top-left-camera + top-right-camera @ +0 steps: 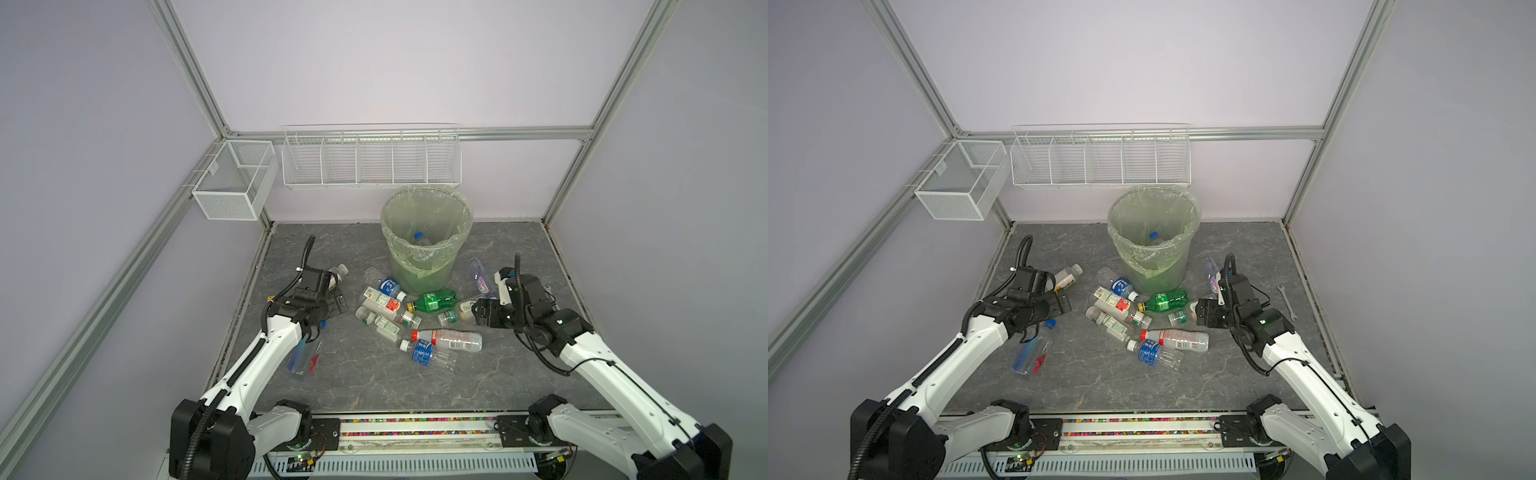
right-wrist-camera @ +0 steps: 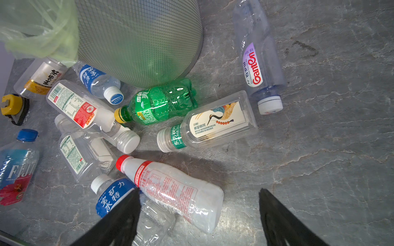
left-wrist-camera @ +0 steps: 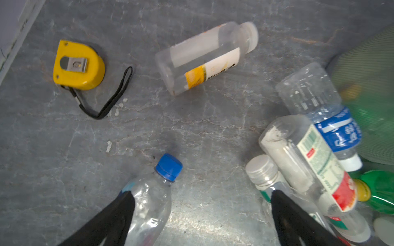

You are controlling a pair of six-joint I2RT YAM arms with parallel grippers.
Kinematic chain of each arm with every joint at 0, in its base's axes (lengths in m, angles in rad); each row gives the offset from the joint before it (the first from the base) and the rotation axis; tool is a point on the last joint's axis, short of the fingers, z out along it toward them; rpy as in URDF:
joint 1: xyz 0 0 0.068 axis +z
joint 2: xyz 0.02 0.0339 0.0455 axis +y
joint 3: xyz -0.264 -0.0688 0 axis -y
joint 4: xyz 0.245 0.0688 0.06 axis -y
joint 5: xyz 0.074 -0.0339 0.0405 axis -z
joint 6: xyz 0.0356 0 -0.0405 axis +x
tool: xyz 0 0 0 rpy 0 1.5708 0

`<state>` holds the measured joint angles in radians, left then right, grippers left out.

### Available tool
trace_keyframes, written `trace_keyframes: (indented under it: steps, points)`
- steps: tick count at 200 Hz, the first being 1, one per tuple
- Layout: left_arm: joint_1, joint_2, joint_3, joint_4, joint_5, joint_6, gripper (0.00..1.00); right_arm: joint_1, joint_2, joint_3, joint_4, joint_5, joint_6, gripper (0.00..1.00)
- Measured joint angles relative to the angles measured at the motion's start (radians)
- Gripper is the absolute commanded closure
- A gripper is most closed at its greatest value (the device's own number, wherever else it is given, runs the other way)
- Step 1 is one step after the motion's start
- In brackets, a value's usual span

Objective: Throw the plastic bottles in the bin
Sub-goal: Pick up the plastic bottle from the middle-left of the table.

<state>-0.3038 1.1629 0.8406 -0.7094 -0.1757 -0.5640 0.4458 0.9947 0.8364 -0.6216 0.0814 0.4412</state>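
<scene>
Seen from above, a blue-capped bottle [image 1: 419, 236] lies down inside the bin [image 1: 419, 270], which stands at the back middle of the grey desk [image 1: 374, 386]. Neither wrist view looks into the bin; the right wrist catches only its mesh-patterned wall and part of the green liner hanging over it. In a top view a wrench [image 1: 1286, 301] lies on the desk to the right of the right arm [image 1: 1291, 361], and no wrist view has it. The yellow tape measure [image 3: 78, 66] is plain from the left wrist, yet from above the left arm [image 1: 266, 349] covers nearly all of it. Brand names can be read only from the right wrist.

The other plastic bottles [image 1: 388, 305] all lie on their sides on the desk in front of the bin.
- The green bottle [image 2: 162, 102] lies crosswise just beside the bin's foot, with its yellow cap to the left.
- The red-capped bottle [image 2: 170, 187] also lies crosswise, cap to the left, nearer the front edge.
- The Ganten bottle [image 2: 258, 61], right of the bin, runs front to back with its white cap toward the front.
- The Fiji bottle [image 2: 17, 168], beside the left arm, runs front to back with its blue cap toward the back wall.

The left tool [image 3: 202, 196] stands wide and holds nothing, above bare desk between the Fiji bottle and the pile. The right tool [image 2: 199, 191] is spread wide too and grips nothing, over the pile's near right edge.
</scene>
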Motion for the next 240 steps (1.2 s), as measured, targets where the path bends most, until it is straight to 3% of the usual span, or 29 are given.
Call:
trace_keyframes:
  steps: [31,83,127,185,240]
  points:
    - [0.005,0.000,-0.048,-0.023,0.003,-0.075,0.00,0.000,0.000,-0.003,0.008,0.000,0.000,0.12]
    - [0.021,-0.066,-0.014,-0.105,-0.038,-0.221,0.00,0.000,0.000,-0.014,0.010,0.001,0.000,0.12]
    - [0.023,-0.161,0.020,-0.220,-0.090,-0.492,0.00,0.000,0.000,-0.021,0.010,0.004,0.000,0.12]
    - [0.045,-0.145,0.019,-0.348,-0.084,-0.847,0.01,-0.001,-0.002,-0.033,0.015,0.004,0.000,0.12]
    - [0.068,-0.227,-0.136,-0.317,0.000,-1.155,0.01,-0.004,-0.018,-0.045,0.019,0.009,-0.010,0.12]
